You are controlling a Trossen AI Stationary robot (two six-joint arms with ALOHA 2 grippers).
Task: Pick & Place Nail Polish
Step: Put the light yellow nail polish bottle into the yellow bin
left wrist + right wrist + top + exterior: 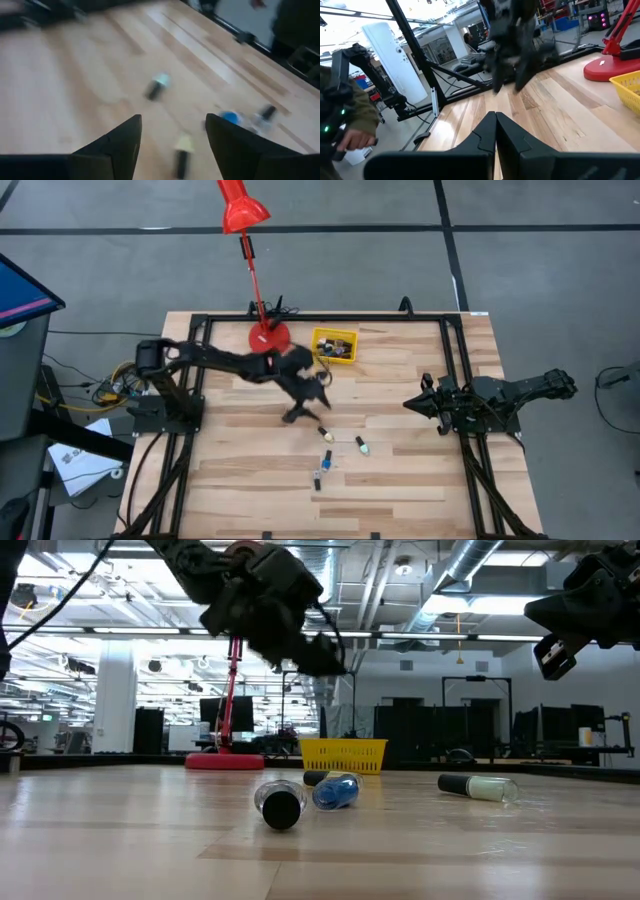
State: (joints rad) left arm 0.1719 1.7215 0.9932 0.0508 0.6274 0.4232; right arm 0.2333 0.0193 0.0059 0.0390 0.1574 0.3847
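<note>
Left fingers (172,131) spread, empty; we see pale-yellow dark-capped nail polish bottle (182,150) lying lengthwise between them on wooden counter (60,90).

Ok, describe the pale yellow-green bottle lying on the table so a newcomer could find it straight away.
Start at the yellow bin near the table's far edge and come toward the near edge, past the left pincer. Four small bottles lie loose on the bare wood there. The wanted bottle is the one furthest toward the right arm, pale yellow-green with a dark cap, while its neighbours are pale yellow, blue and clear.
</note>
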